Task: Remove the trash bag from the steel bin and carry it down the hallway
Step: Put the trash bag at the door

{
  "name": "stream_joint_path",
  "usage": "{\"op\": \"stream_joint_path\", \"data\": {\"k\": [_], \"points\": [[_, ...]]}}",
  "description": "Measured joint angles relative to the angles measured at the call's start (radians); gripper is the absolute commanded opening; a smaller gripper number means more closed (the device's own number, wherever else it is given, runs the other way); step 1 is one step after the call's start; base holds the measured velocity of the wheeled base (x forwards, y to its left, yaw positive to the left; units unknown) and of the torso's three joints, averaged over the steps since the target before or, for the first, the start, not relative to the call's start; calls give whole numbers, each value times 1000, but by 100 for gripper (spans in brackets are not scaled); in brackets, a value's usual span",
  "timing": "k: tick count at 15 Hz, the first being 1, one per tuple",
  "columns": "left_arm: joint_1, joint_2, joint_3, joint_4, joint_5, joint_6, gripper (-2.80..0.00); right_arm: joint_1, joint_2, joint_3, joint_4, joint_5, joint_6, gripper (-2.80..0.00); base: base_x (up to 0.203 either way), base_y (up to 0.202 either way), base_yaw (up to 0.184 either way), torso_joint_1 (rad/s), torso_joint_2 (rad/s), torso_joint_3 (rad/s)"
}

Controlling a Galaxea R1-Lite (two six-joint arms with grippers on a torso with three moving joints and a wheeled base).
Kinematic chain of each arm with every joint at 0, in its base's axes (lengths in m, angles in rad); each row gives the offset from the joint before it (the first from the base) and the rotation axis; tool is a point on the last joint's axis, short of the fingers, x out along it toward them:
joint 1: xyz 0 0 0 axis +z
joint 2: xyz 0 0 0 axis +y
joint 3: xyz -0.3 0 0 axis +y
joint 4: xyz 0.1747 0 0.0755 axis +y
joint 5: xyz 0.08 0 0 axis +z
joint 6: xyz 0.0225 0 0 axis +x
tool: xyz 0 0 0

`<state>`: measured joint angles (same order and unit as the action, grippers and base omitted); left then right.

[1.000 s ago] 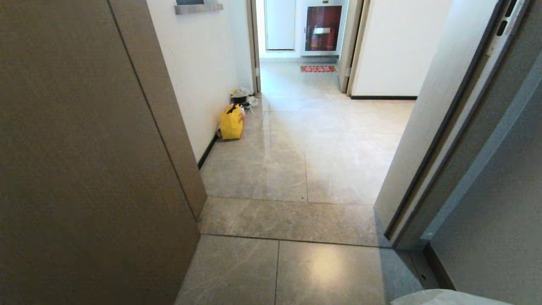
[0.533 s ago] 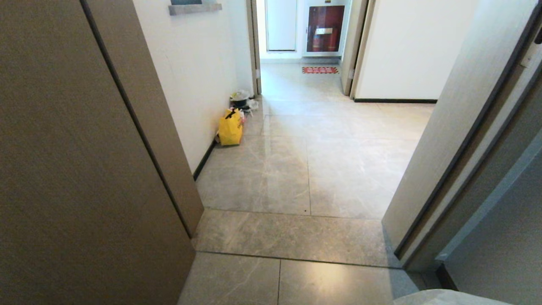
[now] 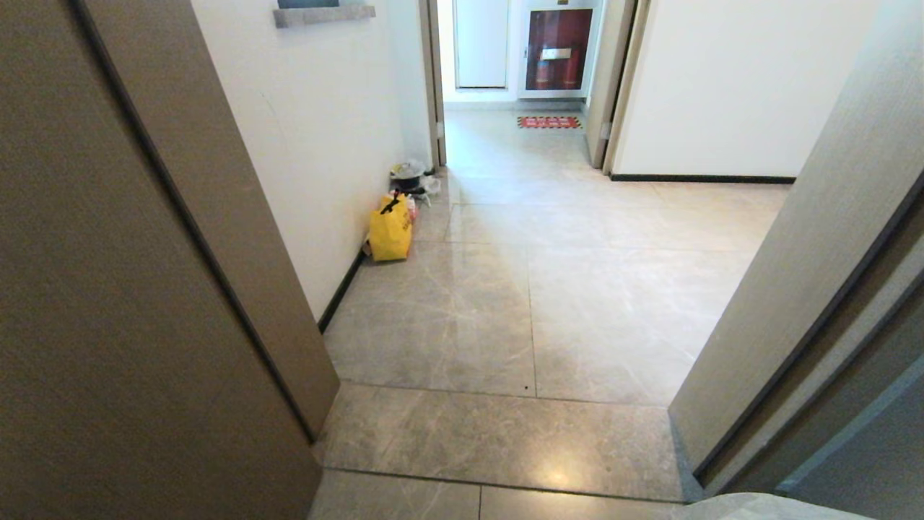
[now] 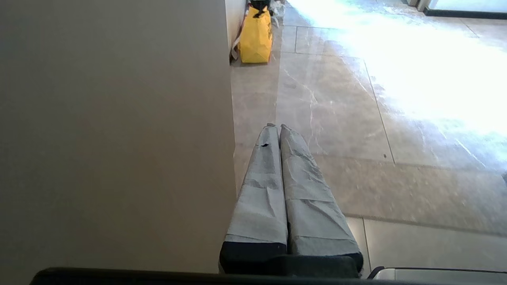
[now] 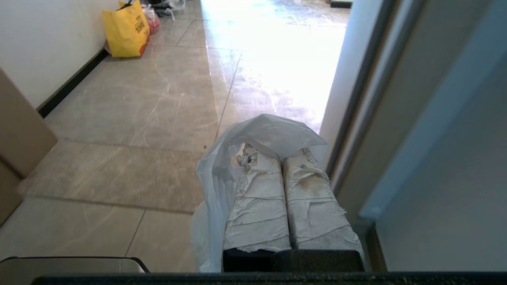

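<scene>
The trash bag (image 5: 273,134), thin white translucent plastic, drapes over my right gripper (image 5: 279,154) and hangs down beside its tape-wrapped fingers (image 5: 257,198). That gripper is shut on a fold of the bag. My left gripper (image 4: 276,126) is shut with nothing between its wrapped fingers, held just off a brown door face (image 4: 119,138). Both point ahead along the hallway (image 3: 577,274), with its glossy beige-grey tiles. The steel bin is out of view. Neither gripper shows in the head view.
A brown door (image 3: 144,289) stands close on the left and a grey door frame (image 3: 794,289) close on the right. A yellow bag (image 3: 390,230) and small clutter (image 3: 411,177) sit against the left wall. A red mat (image 3: 548,122) lies far ahead.
The whole head view has shifted: the camera has moved forward through the doorway, so door and frame slide outward and the floor threshold drops lower in the picture.
</scene>
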<state>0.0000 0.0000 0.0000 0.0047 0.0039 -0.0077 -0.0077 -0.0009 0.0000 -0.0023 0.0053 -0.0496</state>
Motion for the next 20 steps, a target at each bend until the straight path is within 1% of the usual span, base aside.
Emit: {"op": "stream_joint_path", "data": {"k": [20], "points": [[0,0,0,0,0,0,-280,0,0,0,0,0,0,-280,192,0,2,2,3,3]]}}
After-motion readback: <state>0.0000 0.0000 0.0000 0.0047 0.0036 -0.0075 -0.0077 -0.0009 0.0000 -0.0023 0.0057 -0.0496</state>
